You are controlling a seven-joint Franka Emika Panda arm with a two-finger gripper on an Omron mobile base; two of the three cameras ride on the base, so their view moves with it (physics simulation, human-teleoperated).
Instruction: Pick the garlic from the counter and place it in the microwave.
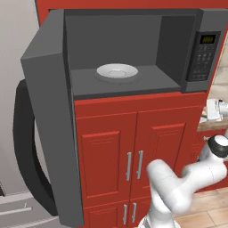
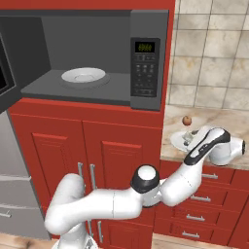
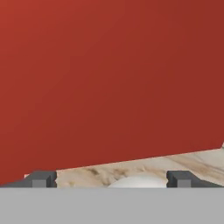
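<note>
You were in the first step, the reach for the garlic, and nothing had gone into the microwave (image 2: 146, 58) yet. Its door (image 1: 49, 116) stood wide open, and inside lay a round white plate (image 2: 83, 75) with nothing on it.

Your hand (image 2: 188, 141) was out to the right over the bench (image 2: 219, 121), close to a pale dish (image 2: 177, 140) near the bench edge. In the hand view the fingertips (image 3: 41, 178) stood well apart, with a rounded off-white shape (image 3: 138, 181) low between them; I judged it might be the garlic, but so little of it showed that I could not tell. A small reddish-brown fruit (image 2: 186, 120) stood just behind the dish.

The next move called for you to go lower, keep the pale shape centred, and close only when the fingers were on both its sides. After that a long swing left to the open oven would be needed.
</note>
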